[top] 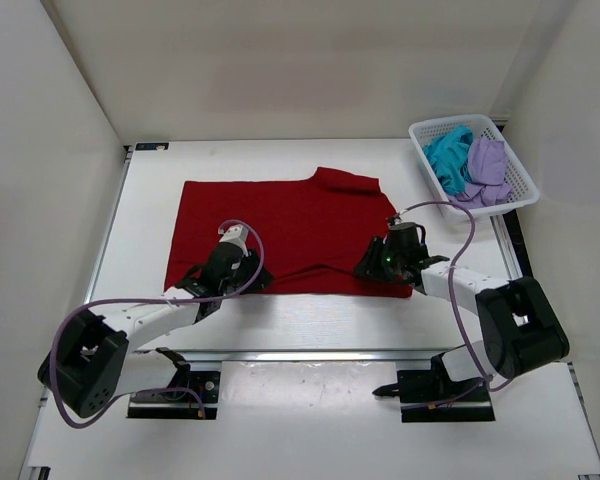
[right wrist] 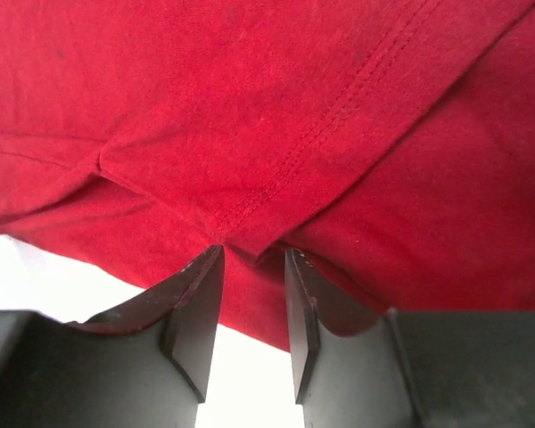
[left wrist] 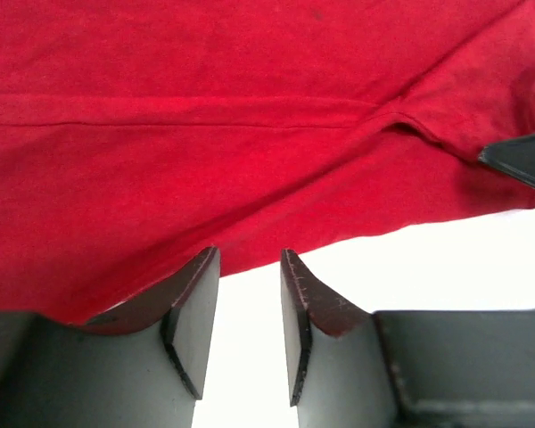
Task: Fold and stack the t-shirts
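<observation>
The dark red t-shirt [top: 280,225] lies spread flat on the white table. My left gripper [top: 242,272] sits low at its near hem, left of centre. In the left wrist view that gripper [left wrist: 250,254] is open, its tips at the red edge [left wrist: 250,134] with only bare table between them. My right gripper [top: 365,268] is down on the shirt's near right corner. In the right wrist view it [right wrist: 255,251] is open, and a stitched hem fold [right wrist: 276,169] lies just past the tips. The teal t-shirt [top: 448,155] and lavender t-shirt [top: 487,170] are bunched in the basket.
The white mesh basket [top: 525,190] stands at the table's far right corner. White walls enclose the table on the left, back and right. Purple cables loop beside both arms. A dark fingertip of the right gripper [left wrist: 522,160] shows at the right edge of the left wrist view.
</observation>
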You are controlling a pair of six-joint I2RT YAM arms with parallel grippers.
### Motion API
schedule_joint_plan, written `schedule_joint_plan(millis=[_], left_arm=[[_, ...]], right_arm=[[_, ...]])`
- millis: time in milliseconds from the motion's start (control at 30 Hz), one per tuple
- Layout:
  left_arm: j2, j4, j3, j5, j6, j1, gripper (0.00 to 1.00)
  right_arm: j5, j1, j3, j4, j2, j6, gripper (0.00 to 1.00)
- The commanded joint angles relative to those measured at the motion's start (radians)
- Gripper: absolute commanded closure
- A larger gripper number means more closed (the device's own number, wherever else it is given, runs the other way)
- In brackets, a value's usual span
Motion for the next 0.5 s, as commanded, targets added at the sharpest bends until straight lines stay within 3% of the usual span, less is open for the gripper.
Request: schedule_joint_plan(millis=[0, 100, 233, 467], left_arm=[[-0.023, 0.077, -0.029, 0.006, -0.024, -0.012, 0.57], [-0.025, 0.093, -0.048, 0.026, -0.036, -0.004, 0.56], [-0.017, 0.105, -0.051, 0.018, -0.038, -0.003, 0.56], [-0.008, 0.125, -0.060, 0.029, -0.047, -0.009, 0.57]], right_arm=[[-0.027, 0.001, 0.021, 0.072, 0.005, 0.015, 0.68], [-0.037, 0.007, 0.027, 0.081, 0.026, 0.009, 0.69], [-0.050, 0.012, 0.059, 0.079, 0.063, 0.003, 0.84], [-0.007, 0.024, 0.139, 0.043, 0.108, -0.027, 0.96]])
